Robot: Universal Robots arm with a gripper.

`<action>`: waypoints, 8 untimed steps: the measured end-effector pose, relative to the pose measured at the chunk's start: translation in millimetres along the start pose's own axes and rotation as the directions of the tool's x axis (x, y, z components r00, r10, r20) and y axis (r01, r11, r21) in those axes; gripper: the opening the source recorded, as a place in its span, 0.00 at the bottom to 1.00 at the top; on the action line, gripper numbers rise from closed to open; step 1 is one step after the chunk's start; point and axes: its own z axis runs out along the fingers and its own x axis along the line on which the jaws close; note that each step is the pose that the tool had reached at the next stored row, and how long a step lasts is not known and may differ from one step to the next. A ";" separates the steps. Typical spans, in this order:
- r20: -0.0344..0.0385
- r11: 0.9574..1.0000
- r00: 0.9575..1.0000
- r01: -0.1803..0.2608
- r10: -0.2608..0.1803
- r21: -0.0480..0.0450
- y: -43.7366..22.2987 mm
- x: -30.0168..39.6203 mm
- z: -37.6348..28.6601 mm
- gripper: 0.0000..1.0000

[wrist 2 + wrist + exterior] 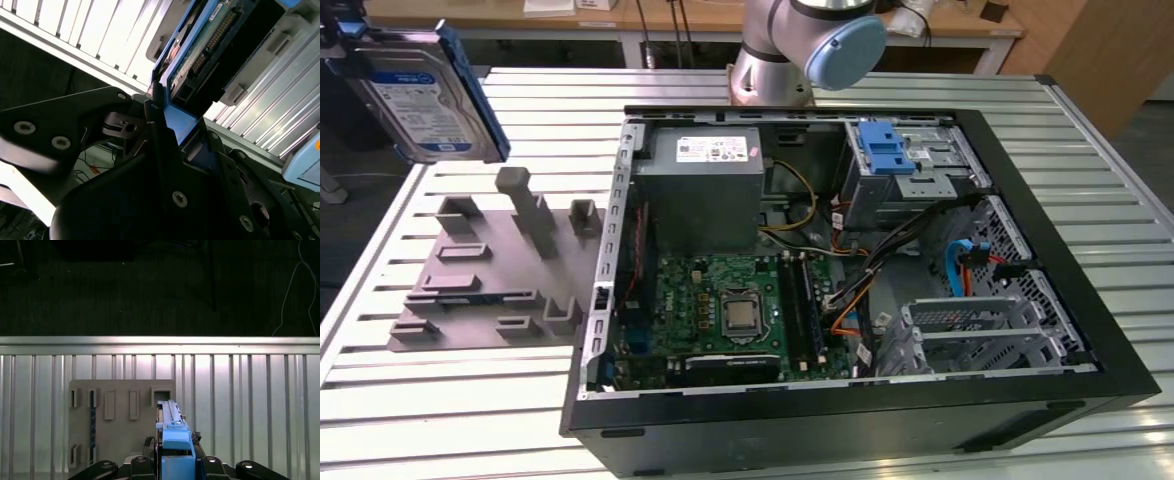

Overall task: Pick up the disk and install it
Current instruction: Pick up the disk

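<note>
From where I stand, the broad slatted aluminium table [454, 410] carries most of the scene. A big open black metal computer case [854, 430] lies on its side toward the exterior view's right, its green circuit board [720, 310] and grey metal power box [707, 190] exposed. Just beside it, on the exterior view's left, sits a flat grey plastic fixture plate [467, 300] with upright pegs. The grey robot arm [781, 60] rises behind the case, with a wooden workbench [707, 18] beyond. High over the table's far corner, on the exterior view's left, the flat silver blue-framed rectangular disk [420, 100] hangs roughly on edge, clear of everything. In the second wrist view the black two-fingered gripper [177, 130] has its fingers [156, 125] clamped on the disk's blue frame. The first wrist view has the fixture plate lying below the disk and dark floor [150, 290] past the table edge.
</note>
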 end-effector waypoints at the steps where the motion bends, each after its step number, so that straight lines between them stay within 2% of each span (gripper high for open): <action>1: -0.002 1.000 1.000 0.000 0.000 0.000 0.0 -0.2 -0.2 0.36; 3: -0.011 1.000 1.000 0.000 0.000 0.000 0.1 -0.4 -0.9 0.36; 4: -0.013 1.000 1.000 0.000 0.000 0.000 0.1 -0.3 -1.3 0.36; 8: -0.014 1.000 1.000 -0.001 0.001 0.000 0.2 -0.6 -4.3 0.36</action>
